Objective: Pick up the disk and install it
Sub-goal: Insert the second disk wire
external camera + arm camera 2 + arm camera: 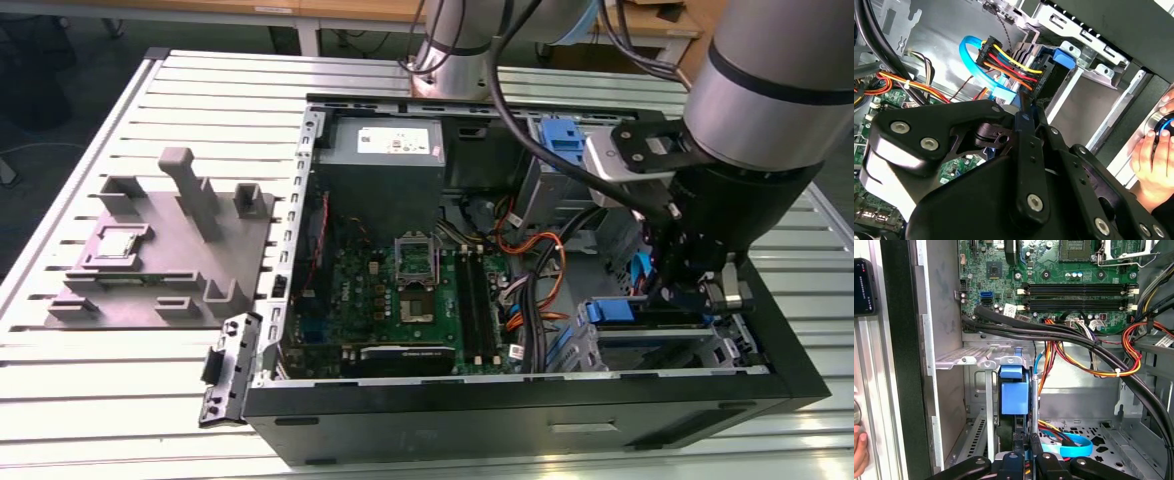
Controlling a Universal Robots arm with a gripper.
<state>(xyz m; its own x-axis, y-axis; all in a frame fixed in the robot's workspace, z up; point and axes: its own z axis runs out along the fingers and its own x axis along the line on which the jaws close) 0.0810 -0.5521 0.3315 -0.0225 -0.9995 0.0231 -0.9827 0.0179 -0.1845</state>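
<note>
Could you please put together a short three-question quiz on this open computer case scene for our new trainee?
1. True or false: the grey plastic stand sits on the slatted table, outside the computer case.
2. Multiple choice: in the exterior view, the gripper is (A) over the stand, (B) down at the drive bay on the exterior view's right, (C) above the power supply.
3. Fill in: in the first wrist view, just ahead of the gripper, a ____-coloured carrier stands on edge in the bay.

Key: 1 true; 2 B; 3 blue.
</note>
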